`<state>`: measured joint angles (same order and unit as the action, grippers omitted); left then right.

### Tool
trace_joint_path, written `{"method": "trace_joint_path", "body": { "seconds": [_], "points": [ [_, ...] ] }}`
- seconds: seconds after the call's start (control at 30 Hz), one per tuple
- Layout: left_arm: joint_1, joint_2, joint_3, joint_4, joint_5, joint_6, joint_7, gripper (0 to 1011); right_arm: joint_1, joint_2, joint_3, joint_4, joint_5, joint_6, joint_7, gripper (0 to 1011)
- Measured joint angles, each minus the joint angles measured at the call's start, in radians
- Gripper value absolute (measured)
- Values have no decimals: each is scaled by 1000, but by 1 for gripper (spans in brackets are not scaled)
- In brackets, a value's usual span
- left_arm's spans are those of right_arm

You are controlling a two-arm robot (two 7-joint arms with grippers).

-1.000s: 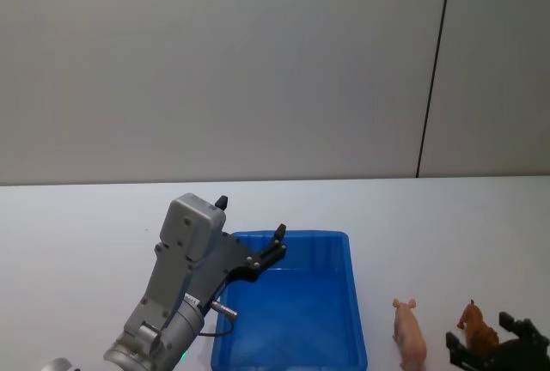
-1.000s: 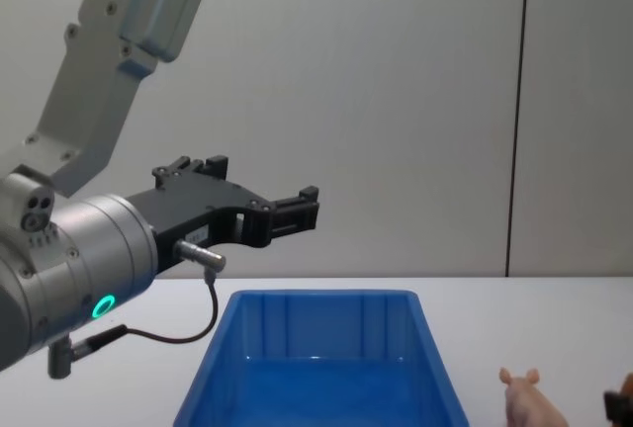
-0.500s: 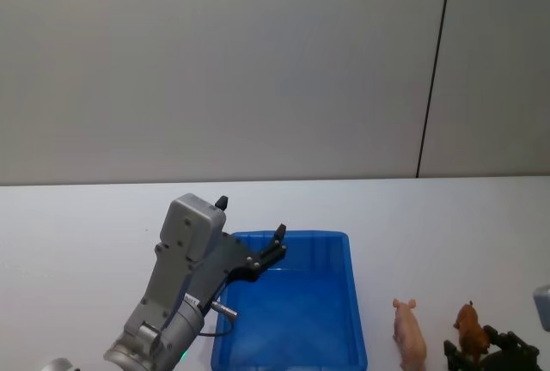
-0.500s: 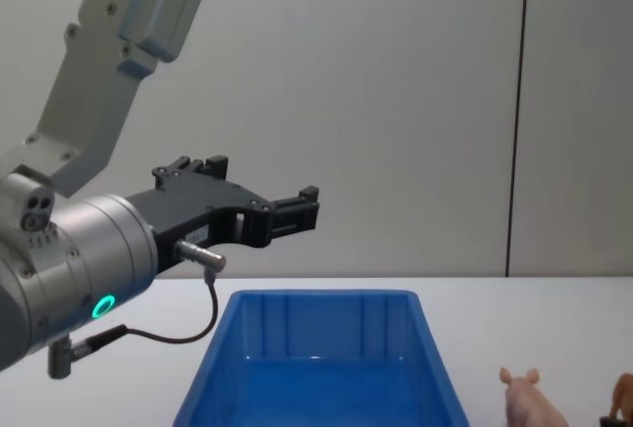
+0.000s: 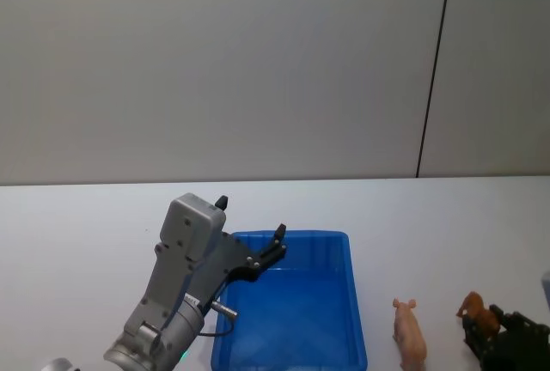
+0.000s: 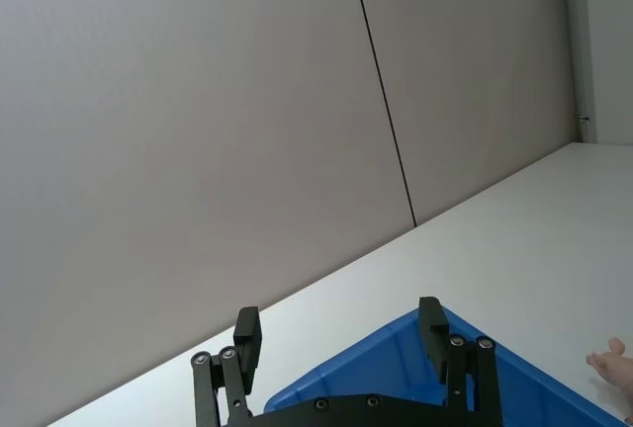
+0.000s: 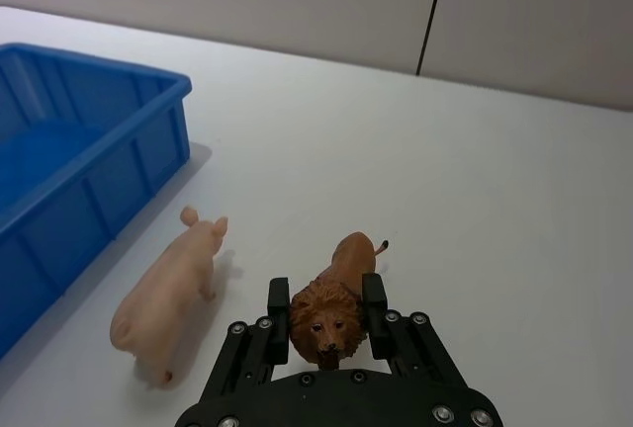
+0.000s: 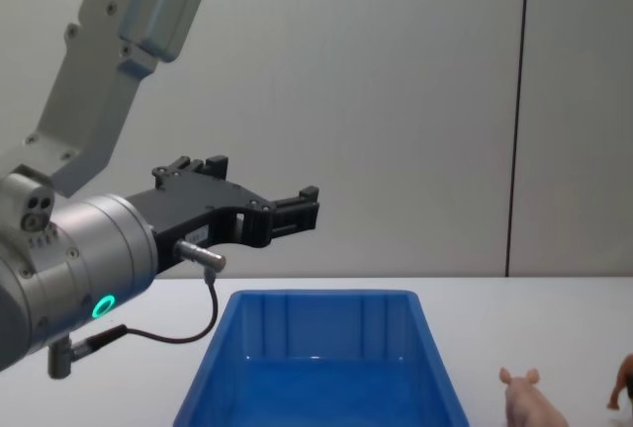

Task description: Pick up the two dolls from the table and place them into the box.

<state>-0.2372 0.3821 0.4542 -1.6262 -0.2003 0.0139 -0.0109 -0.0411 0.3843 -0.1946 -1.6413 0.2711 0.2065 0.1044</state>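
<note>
The flat white table (image 5: 86, 216) carries the bright blue rectangular plastic box (image 5: 292, 235) at the middle of its near edge. The left gripper (image 6: 338, 313) hangs over the box's far left corner, fingers spread. Near the table's near right corner, the right gripper (image 7: 325, 287) pinches the brown plastic toy lion (image 7: 341, 259) by its head. The pale pink plastic toy pig (image 7: 173, 294) stands between lion and box.

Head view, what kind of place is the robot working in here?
Probably a robot test lab: a white table against a plain grey panelled wall, with a blue box, a toy pig, and a toy lion gripped by the right hand.
</note>
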Motion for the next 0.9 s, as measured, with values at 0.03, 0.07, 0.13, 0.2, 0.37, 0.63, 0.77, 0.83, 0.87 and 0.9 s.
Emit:
{"method": "trace_joint_path", "body": {
  "seconds": [0.03,0.07,0.13,0.2,0.37,0.63,0.77,0.83,0.87,0.9],
  "points": [
    [0,0,0,0,0,0,0,1002,0,0,1,-2,-2,-3,-1,423],
    [0,0,0,0,0,0,0,1002,2,0,2,-5,-6,-9,-3,423],
    [0,0,0,0,0,0,0,1002,4,0,3,-9,-10,-16,-4,423],
    [0,0,0,0,0,0,0,1002,8,0,4,-16,-15,-29,-4,423],
    [0,0,0,0,0,0,0,1001,26,-3,6,-34,-23,-58,18,423],
    [0,0,0,0,0,0,0,1002,67,-18,2,-52,-22,-76,82,423],
    [0,0,0,0,0,0,0,1002,91,-31,-4,-53,-17,-74,122,423],
    [0,0,0,0,0,0,0,1002,102,-38,-8,-53,-16,-71,138,423],
    [0,0,0,0,0,0,0,1002,116,-47,-13,-51,-14,-65,157,423],
    [0,0,0,0,0,0,0,1002,120,-49,-15,-48,-14,-62,165,423]
  ]
}}
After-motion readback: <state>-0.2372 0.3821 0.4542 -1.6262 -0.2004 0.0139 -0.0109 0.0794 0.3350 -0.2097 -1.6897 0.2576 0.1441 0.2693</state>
